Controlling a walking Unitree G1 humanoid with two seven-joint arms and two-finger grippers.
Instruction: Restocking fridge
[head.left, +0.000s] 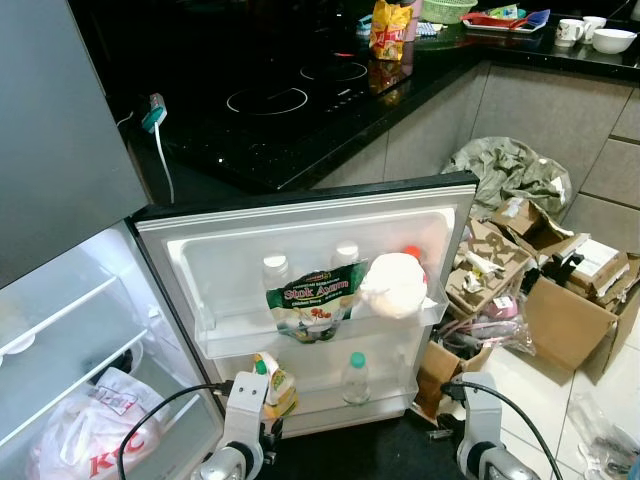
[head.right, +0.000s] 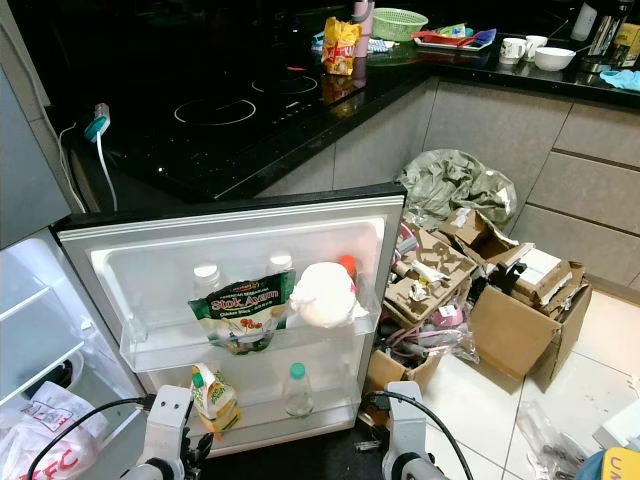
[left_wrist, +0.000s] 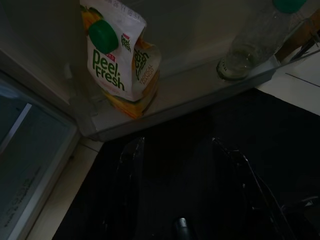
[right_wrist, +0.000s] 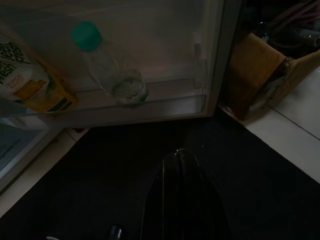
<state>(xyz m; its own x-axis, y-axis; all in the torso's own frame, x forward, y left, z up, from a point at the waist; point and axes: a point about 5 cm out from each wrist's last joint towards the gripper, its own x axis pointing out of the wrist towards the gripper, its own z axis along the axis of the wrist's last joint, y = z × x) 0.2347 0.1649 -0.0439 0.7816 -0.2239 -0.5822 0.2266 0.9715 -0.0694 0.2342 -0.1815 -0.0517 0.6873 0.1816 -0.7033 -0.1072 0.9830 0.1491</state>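
Note:
The small fridge's door (head.left: 300, 235) stands wide open toward me. Its upper shelf holds two white-capped bottles, a Stok Ayam pouch (head.left: 310, 300) and a white bag (head.left: 393, 285). On the lower shelf are a Peel Fresh juice carton (left_wrist: 120, 65) with a green cap and a clear green-capped bottle (right_wrist: 112, 70). My left gripper (left_wrist: 177, 145) hangs open and empty just below the carton, over a dark floor mat. My right gripper (right_wrist: 179, 155) is shut and empty, low in front of the bottle. A KFC bag (head.left: 95, 430) lies inside the fridge at left.
A black counter with a cooktop (head.left: 270, 100) runs behind the fridge, with a snack bag, cups and dishes farther back. Open cardboard boxes (head.left: 560, 310) and crumpled wrapping clutter the tiled floor to the right of the door.

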